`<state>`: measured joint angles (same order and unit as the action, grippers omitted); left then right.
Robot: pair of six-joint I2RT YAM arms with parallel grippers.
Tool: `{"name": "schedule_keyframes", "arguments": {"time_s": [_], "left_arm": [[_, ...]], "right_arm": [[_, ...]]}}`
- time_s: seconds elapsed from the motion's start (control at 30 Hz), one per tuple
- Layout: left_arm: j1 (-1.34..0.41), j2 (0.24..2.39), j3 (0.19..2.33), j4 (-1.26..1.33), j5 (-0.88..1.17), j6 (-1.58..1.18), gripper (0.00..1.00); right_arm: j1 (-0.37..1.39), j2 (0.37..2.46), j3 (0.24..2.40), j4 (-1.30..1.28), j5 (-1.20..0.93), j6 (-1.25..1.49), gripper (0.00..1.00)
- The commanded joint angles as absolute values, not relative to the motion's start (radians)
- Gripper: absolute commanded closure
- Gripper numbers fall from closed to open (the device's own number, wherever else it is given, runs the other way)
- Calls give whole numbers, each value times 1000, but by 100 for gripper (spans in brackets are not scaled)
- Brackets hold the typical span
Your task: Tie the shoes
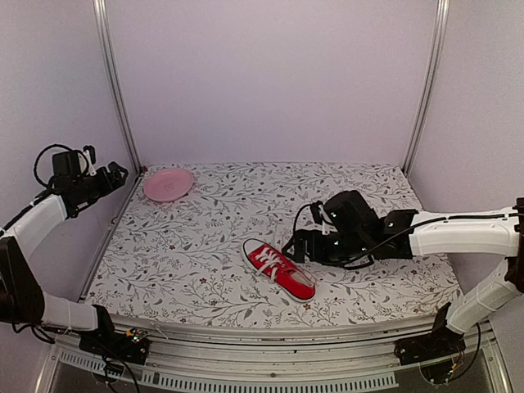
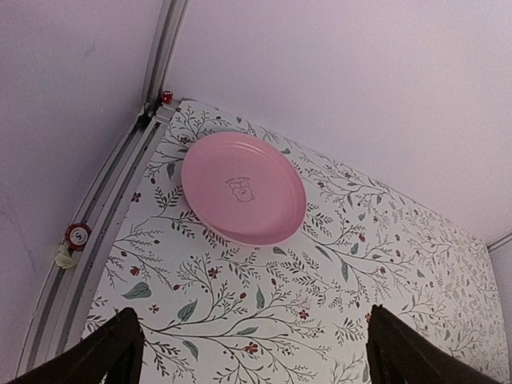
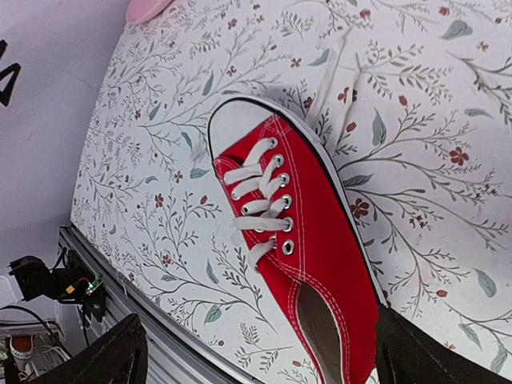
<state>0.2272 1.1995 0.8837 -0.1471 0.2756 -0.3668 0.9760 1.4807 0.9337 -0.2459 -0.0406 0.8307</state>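
The red sneaker point(image 1: 279, 269) lies on the flowered table near the front, toe cap pointing back-left. In the right wrist view the sneaker point(image 3: 314, 214) shows white laces point(image 3: 258, 200) crossing the eyelets, with a short loose end hanging over its left side and no bow visible. My right gripper point(image 1: 296, 248) hovers just right of and above the sneaker, open and empty; in its own view point(image 3: 264, 360) the jaws stand wide apart over the heel opening. My left gripper point(image 1: 117, 174) is raised at the far left, open and empty, far from the sneaker, which does not show in its view point(image 2: 256, 360).
A pink plate point(image 1: 169, 184) sits at the back left corner, also in the left wrist view point(image 2: 242, 188). Metal frame posts point(image 1: 116, 82) stand at both back corners. The table's front rail point(image 3: 136, 300) runs just in front of the sneaker. Walls enclose the sides.
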Motion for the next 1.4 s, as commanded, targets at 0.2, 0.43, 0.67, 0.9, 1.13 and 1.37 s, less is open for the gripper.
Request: {"name": "schedule_keyframes", "arguments": {"time_s": [0.2, 0.43, 0.67, 0.9, 1.13, 1.37], "left_arm": [[23, 1146, 796, -56, 361, -471, 3], [-460, 1225, 609, 256, 326, -756, 3], [-727, 1449, 566, 474, 295, -909, 3], [-776, 1687, 630, 668, 383, -973, 3], [-787, 1883, 797, 758, 461, -969, 5], [-762, 1833, 783, 748, 355, -958, 6]], "right_arm": [[888, 1294, 858, -235, 51, 652, 0], [894, 1410, 806, -104, -238, 506, 1], [941, 1517, 756, 18, -377, 473, 3], [998, 1488, 756, 76, -379, 490, 9], [991, 1334, 722, -57, -73, 529, 10], [1019, 1461, 898, -297, 38, 555, 11]]}}
